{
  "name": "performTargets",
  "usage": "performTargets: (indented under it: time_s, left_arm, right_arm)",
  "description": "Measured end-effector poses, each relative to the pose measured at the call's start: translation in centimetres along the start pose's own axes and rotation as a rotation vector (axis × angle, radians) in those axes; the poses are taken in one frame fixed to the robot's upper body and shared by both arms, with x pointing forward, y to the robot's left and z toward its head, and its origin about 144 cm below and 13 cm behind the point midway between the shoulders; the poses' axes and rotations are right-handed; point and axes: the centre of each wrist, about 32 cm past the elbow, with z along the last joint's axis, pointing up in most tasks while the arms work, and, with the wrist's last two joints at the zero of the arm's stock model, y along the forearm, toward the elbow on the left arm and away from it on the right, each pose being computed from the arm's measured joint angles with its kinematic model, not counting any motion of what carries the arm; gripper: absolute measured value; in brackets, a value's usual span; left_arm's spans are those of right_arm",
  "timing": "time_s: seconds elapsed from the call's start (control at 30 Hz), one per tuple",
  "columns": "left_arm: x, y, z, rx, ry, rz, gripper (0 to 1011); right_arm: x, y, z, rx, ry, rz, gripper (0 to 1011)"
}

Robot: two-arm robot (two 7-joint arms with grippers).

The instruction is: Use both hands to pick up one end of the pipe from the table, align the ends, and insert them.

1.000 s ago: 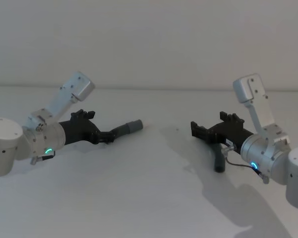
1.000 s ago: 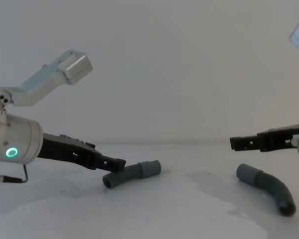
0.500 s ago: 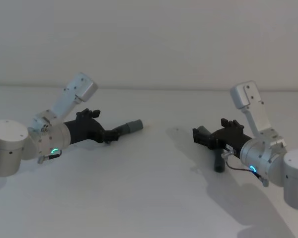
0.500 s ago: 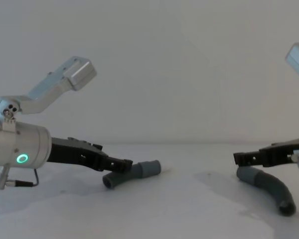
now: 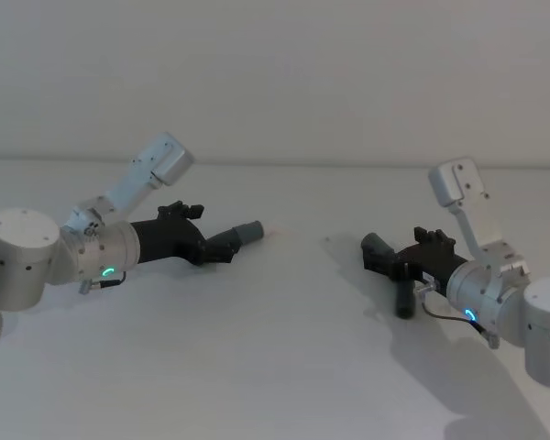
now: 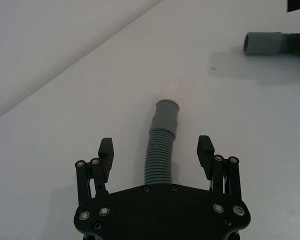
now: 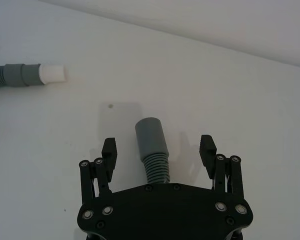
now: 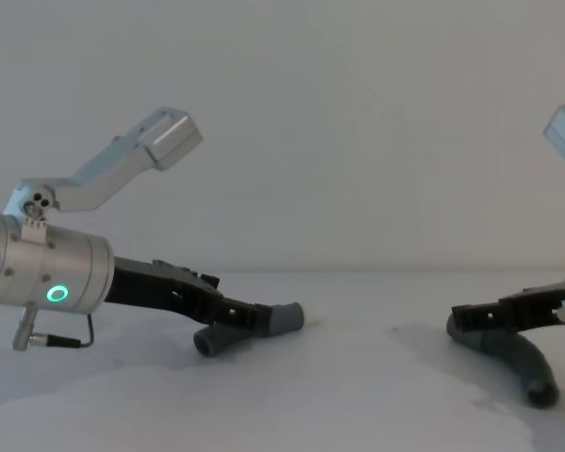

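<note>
Status, nearest first.

- table (image 5: 275,367): bare white in front of us.
- right gripper (image 7: 158,144): low at the table, fingers spread wide. They straddle the smooth cuff at the end of the right hose piece (image 7: 156,171). Nothing is clamped, and the piece lies flat on the table.
- left gripper (image 6: 155,144): a little farther out, same posture. Fingers are spread wide either side of the left hose piece (image 6: 159,155), gripping nothing. That piece also lies on the table, with its left cuff (image 6: 167,111) beyond the fingertips.
- The white tip (image 7: 54,73) sticks out of the left cuff, so we take that as the plug side and the right cuff as the socket.
- The two cuffs are well apart across the table and, as far as we can judge, not in line.

Progress: we read the approach as done on both sides, with both arms at pre-grasp. What's left is closing on both pieces, lifting, bringing the cuffs together, lining up the axes and pushing the tip in. So we're early, and nothing is picked up yet.

We can't tell whether the fingertips touch the table.
</note>
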Motion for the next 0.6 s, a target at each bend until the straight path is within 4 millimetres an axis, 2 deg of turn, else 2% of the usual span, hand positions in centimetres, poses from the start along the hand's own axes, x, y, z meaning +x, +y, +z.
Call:
performTargets:
  time_s: [0.6]
  left_arm:
    - [1.5,-0.7,0.9,0.041,0.011,-0.077,1001]
  right_arm:
    - [0.4,0.5,-0.5,-0.031,0.020,-0.003,1002]
